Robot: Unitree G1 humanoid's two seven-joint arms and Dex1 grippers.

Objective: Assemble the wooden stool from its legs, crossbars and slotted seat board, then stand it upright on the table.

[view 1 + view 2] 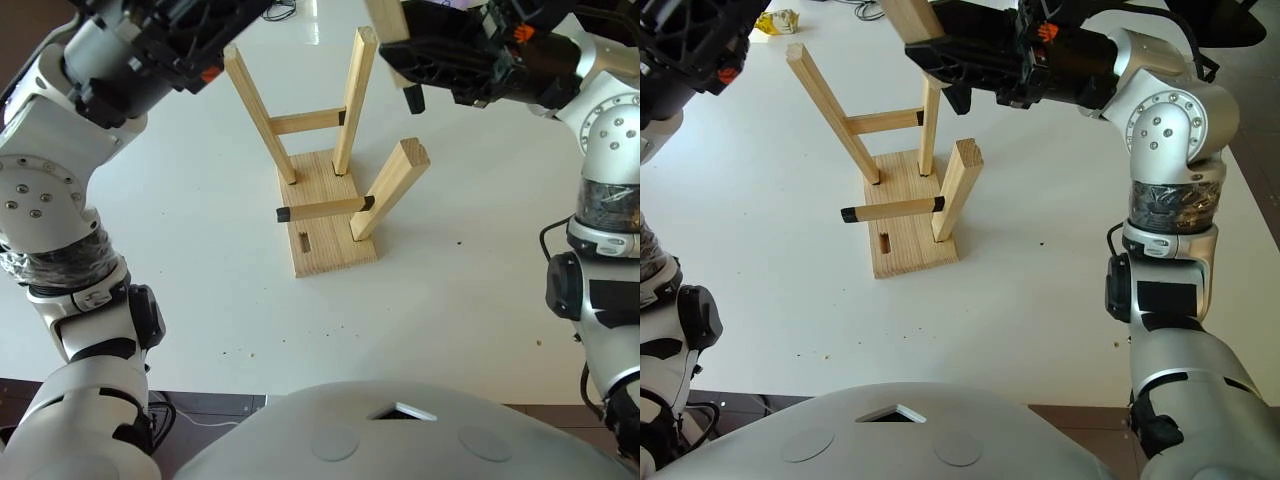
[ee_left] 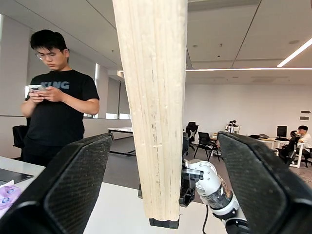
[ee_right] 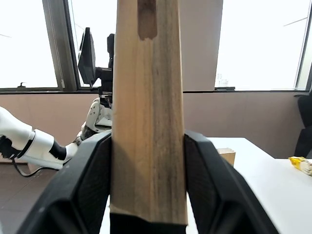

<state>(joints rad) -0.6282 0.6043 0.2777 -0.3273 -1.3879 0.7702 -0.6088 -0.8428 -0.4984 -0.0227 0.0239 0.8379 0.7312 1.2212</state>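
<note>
Half-built stool (image 1: 330, 215), likely light, stiff, loosely jointed; right end effector (image 3: 148, 146) clamps spare leg (image 3: 148, 87); left end effector (image 2: 163, 141) gapes around same leg; grip mid-leg.

We see our left arm (image 1: 55, 140) and right arm (image 1: 1200, 95) clad in glossy white shells with black joint sections. Round grey caps (image 1: 35, 200) carry small screws. Crinkled clear wrap (image 1: 1165, 205) bands each arm. Orange tabs (image 1: 1045, 30) mark the black wrists, and a black cable (image 1: 1112, 238) loops beside the right arm. The left claw (image 2: 168, 185) and right claw (image 3: 148, 185) have black, woven-textured fingers (image 2: 73, 190).
</note>
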